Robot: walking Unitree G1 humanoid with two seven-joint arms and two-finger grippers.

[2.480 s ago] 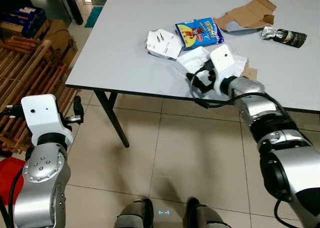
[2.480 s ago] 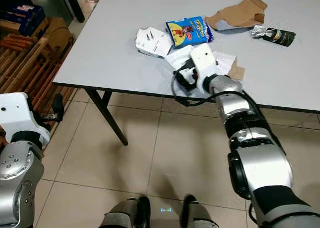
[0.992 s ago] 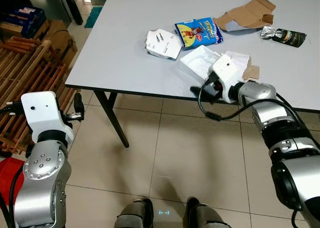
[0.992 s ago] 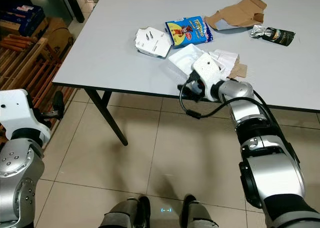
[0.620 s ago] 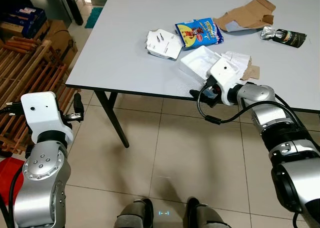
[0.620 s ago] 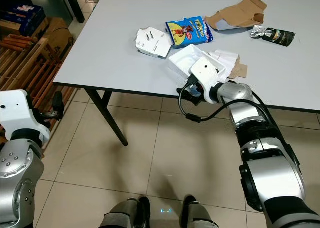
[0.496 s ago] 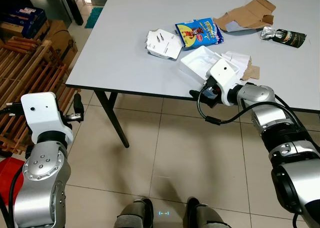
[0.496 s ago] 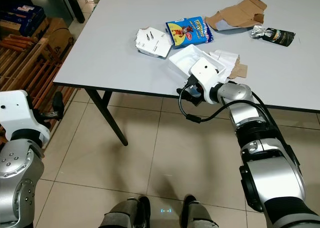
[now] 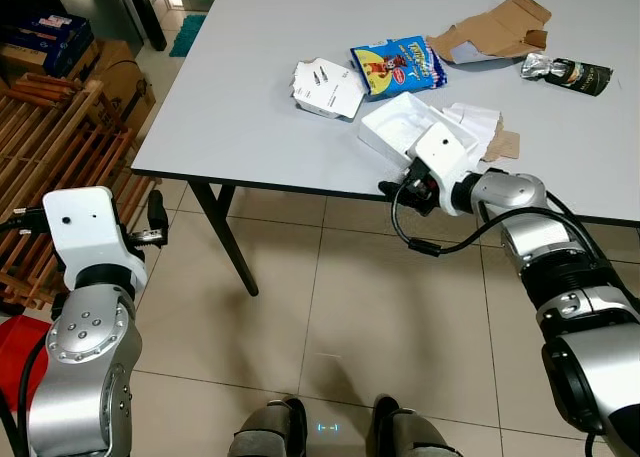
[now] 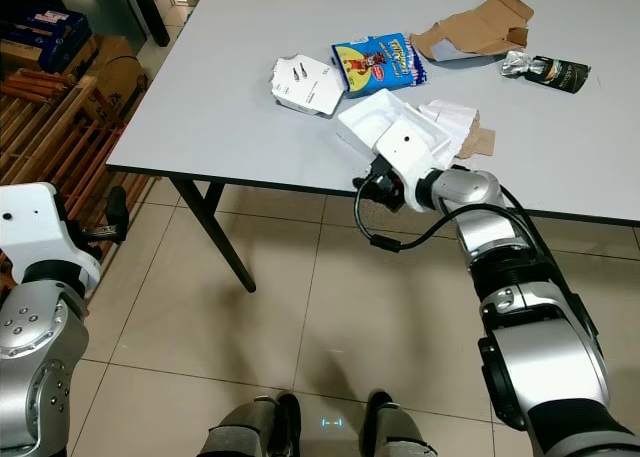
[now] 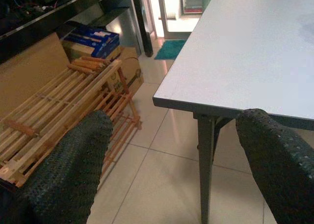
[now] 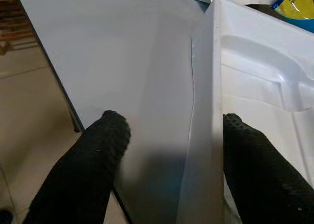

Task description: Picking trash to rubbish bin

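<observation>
Our right gripper (image 12: 164, 150) sits at the near table (image 9: 240, 87) edge, fingers spread wide, not yet on anything. The white plastic tray (image 12: 255, 106) lies just ahead: its near rim runs between the two fingers, one finger (image 12: 86, 160) over bare tabletop, the other (image 12: 255, 170) over the tray's hollow. To do this well we push in a bit further so the rim is seated deep (thin wall, likely to flex or slip), then close squarely. Left gripper (image 11: 171, 160) hangs idle, open, beside the table.
</observation>
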